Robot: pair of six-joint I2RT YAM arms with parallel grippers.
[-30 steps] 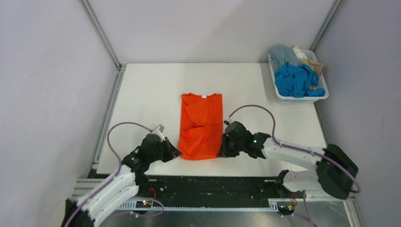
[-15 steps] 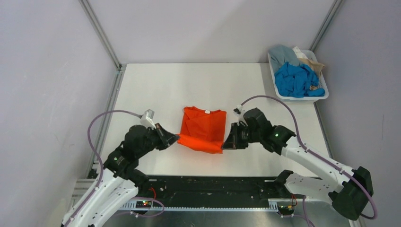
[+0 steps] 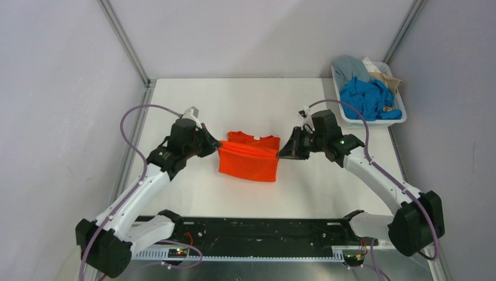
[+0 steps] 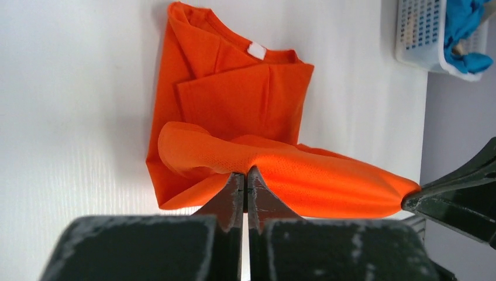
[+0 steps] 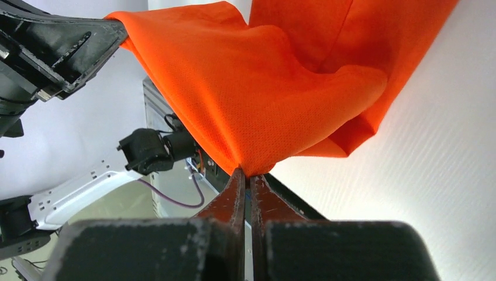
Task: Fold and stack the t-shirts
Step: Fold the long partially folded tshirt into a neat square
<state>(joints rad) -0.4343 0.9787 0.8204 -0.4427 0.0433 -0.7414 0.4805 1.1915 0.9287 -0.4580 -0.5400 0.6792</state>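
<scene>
We log the orange t-shirt [image 3: 248, 163] at table centre, sleeves folded in, collar toward 12 o'clock. Its 6 o'clock hem is raised and stretched taut from 9 to 3 o'clock, arching over the body. At 1 o'clock, crumpled together: blue t-shirt [image 3: 365, 98], grey-blue t-shirt [image 3: 350, 66], beige t-shirt [image 3: 386, 78].

Beige t-shirt [image 3: 387, 77] largely beneath the blue t-shirt [image 3: 367, 98]

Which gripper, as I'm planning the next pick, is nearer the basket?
Right. The right gripper pinches the shirt's right edge, short of the basket; the left gripper pinches the opposite edge, farther away.
</scene>
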